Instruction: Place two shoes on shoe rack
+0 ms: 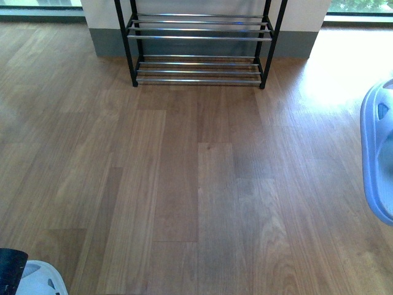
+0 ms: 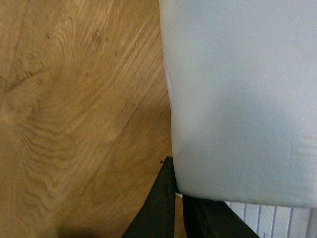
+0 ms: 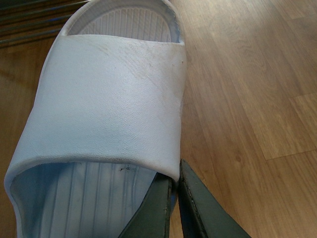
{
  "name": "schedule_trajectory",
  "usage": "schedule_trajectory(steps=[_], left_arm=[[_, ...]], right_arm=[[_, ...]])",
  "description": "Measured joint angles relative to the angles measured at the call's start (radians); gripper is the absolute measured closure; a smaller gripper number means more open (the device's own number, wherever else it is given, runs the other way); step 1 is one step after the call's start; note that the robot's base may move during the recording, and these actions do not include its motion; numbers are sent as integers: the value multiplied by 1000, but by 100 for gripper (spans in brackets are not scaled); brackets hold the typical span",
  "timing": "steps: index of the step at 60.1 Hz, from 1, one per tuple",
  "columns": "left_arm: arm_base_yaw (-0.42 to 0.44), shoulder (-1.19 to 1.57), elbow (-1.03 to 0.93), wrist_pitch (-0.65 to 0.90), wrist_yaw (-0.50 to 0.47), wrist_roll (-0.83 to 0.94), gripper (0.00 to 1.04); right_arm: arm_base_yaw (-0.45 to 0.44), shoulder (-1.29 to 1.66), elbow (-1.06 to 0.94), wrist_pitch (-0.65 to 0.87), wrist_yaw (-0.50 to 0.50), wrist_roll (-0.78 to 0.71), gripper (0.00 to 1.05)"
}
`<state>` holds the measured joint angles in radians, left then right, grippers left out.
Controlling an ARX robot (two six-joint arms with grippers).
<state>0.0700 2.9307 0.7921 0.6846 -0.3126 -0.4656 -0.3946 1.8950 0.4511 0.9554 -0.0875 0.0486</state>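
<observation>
The shoe rack [image 1: 199,37] with black side frames and chrome rods stands against the far wall; its tiers hold nothing in view. One pale blue slide sandal [image 1: 377,153] hangs at the right edge of the front view. My right gripper [image 3: 173,186] is shut on the edge of its wide strap [image 3: 109,104]. A second pale blue slide sandal [image 1: 40,279] shows at the bottom left corner. My left gripper [image 2: 177,191] is shut on its strap edge [image 2: 242,99]. The grey sneakers are out of view.
Bare wooden floor [image 1: 196,184] stretches between me and the rack. A grey skirting and white wall [image 1: 104,24] run behind the rack. Bright window light falls on the floor at the far right [image 1: 344,67].
</observation>
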Motion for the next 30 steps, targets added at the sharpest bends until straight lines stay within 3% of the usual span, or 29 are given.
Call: schedule_trajectory(steps=[8, 11, 20, 30], left_arm=[[5, -34, -35, 57, -24, 103, 103], [5, -64, -66, 112, -61, 205, 103], [37, -234, -185, 237, -48, 486, 103], [78, -531, -362, 230, 61, 721, 103]], right_arm=[[0, 0, 0, 0, 0, 0, 103], [0, 0, 0, 0, 0, 0, 103], [0, 0, 0, 0, 0, 0, 103], [0, 0, 0, 0, 0, 0, 103]])
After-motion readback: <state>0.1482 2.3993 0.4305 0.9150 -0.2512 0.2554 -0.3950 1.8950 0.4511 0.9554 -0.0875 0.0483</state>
